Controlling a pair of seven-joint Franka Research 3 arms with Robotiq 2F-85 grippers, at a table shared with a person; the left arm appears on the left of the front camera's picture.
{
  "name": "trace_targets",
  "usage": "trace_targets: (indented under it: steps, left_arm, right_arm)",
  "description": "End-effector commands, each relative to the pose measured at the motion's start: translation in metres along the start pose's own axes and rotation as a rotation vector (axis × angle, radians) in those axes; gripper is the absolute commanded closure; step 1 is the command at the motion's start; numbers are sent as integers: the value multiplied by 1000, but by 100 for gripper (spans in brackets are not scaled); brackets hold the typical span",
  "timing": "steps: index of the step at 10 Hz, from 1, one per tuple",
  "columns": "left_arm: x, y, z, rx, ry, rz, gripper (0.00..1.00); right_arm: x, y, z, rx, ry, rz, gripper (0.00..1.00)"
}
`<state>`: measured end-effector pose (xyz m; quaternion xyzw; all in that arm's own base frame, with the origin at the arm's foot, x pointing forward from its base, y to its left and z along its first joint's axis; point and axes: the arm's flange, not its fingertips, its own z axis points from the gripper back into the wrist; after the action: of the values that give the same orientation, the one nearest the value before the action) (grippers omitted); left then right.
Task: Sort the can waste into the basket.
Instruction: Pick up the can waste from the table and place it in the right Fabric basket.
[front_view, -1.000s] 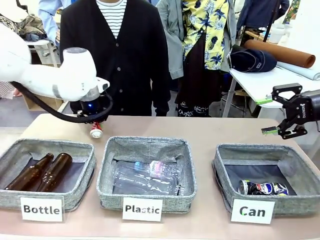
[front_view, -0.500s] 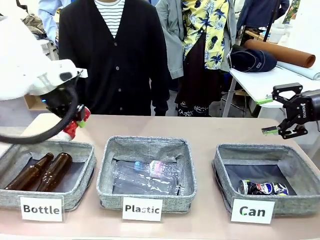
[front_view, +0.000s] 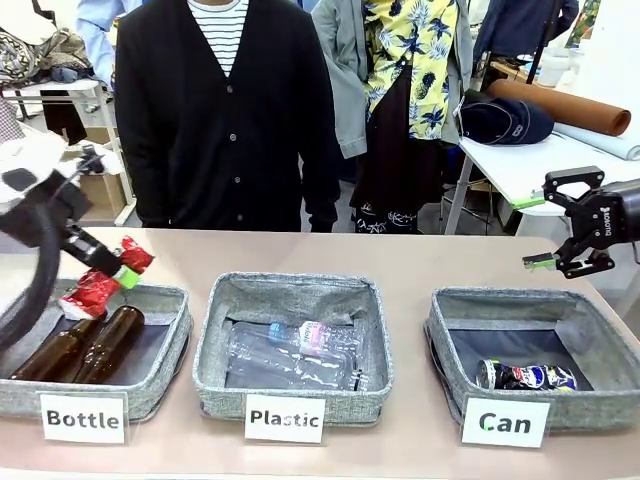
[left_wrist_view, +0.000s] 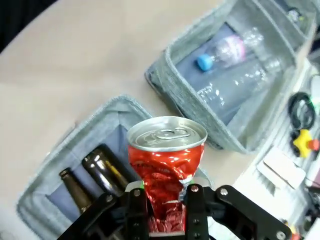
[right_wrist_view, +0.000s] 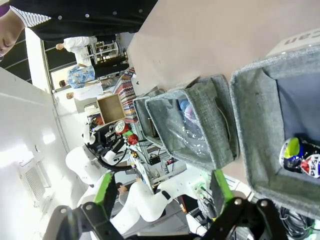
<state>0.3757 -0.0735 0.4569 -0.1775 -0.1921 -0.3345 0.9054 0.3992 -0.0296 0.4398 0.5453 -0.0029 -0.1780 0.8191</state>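
Note:
My left gripper (front_view: 108, 270) is shut on the crushed red can (front_view: 97, 288) and holds it tilted above the far left rim of the "Bottle" bin (front_view: 160, 385). In the left wrist view the red can (left_wrist_view: 166, 161) stands up between my fingers, silver top toward the camera, with my left gripper (left_wrist_view: 165, 202) clamped on its lower part. The grey "Can" basket (front_view: 592, 405) sits at the right with a dark blue crushed can (front_view: 525, 376) inside. My right gripper (front_view: 560, 263) hangs open above that basket's far right side; the right wrist view shows this gripper (right_wrist_view: 162, 192), the basket (right_wrist_view: 255, 125) and the dark can (right_wrist_view: 300, 156).
Two brown bottles (front_view: 90, 342) lie in the "Bottle" bin. The middle "Plastic" bin (front_view: 290, 395) holds clear plastic bottles (front_view: 295, 355). A person in a dark cardigan (front_view: 230, 110) stands at the table's far edge. Bare tabletop (front_view: 400, 260) stretches behind the bins.
My left arm has lifted the red can from the table behind the "Bottle" bin and swung it left and nearer, tilting it. The right arm has not moved.

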Motion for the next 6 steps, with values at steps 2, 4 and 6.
trace_targets:
  steps: [2, 4, 6]
  left_arm:
    - [0, 0, 0, 0, 0, 0, 77]
    - [60, -74, -9, -156, -239, -369, 77]
    - [141, -179, -3, -196, -386, -676, 77]
  right_arm:
    - [0, 0, 0, 0, 0, 0, 0]
    - [-33, 66, 11, -352, 16, 84, 0]
    - [-72, 79, 58, -566, -56, 145, 0]
